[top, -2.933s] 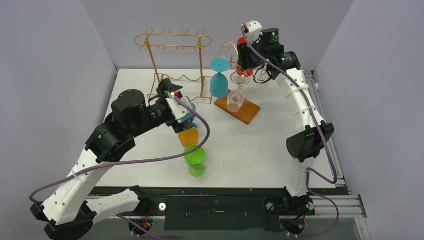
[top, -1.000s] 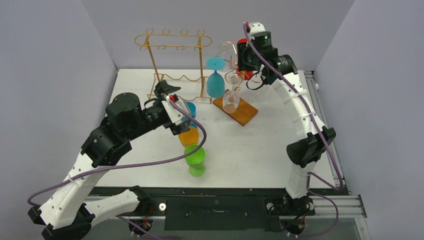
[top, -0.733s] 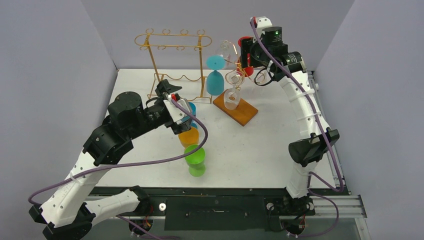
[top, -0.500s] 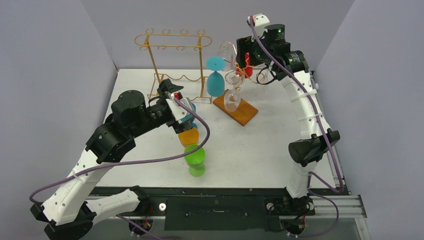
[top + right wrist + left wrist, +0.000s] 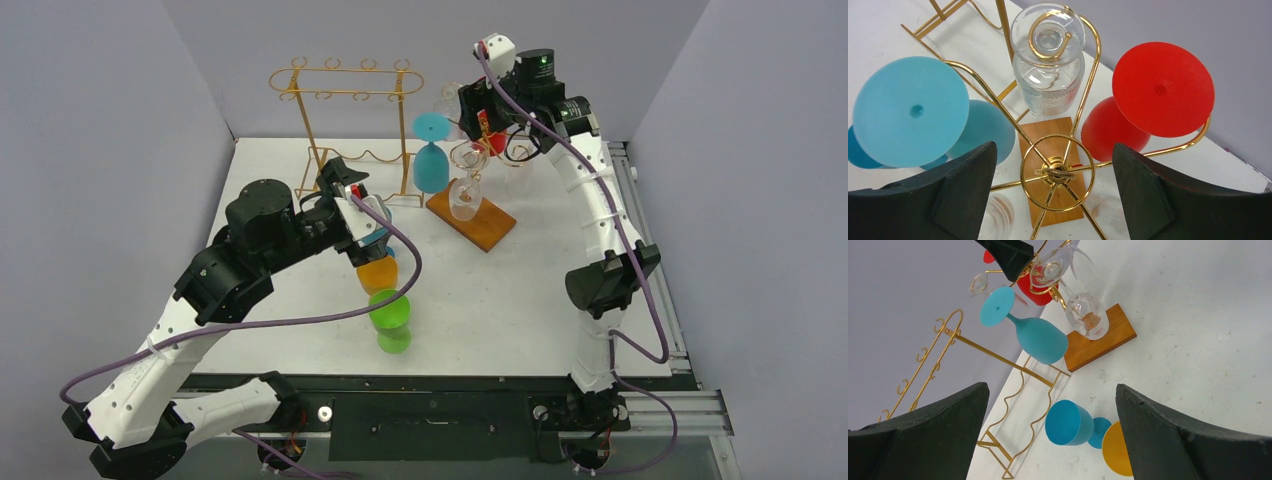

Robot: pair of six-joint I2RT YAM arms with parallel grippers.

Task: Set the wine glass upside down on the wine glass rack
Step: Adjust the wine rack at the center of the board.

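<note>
Your right gripper (image 5: 1053,150) hangs straight above the wine glass rack (image 5: 1055,172), fingers spread wide apart and gripping nothing. The red glass (image 5: 1162,89) hangs on one of the rack's gold arms, foot up and bowl down, just beside the right finger but not touching it. A light blue glass (image 5: 910,111) and a clear glass (image 5: 1048,55) hang upside down on other arms. The rack's wooden base (image 5: 1108,337) sits by the far edge of the table (image 5: 500,300), a bit right of the middle, with a gold frame stand (image 5: 345,80) to its left along that edge.

Your left gripper (image 5: 1052,389) is wide open too, empty, hovering over a blue glass (image 5: 1069,422) standing upright next to an orange glass (image 5: 1118,450). A green glass (image 5: 390,318) sits closer to the near edge.
</note>
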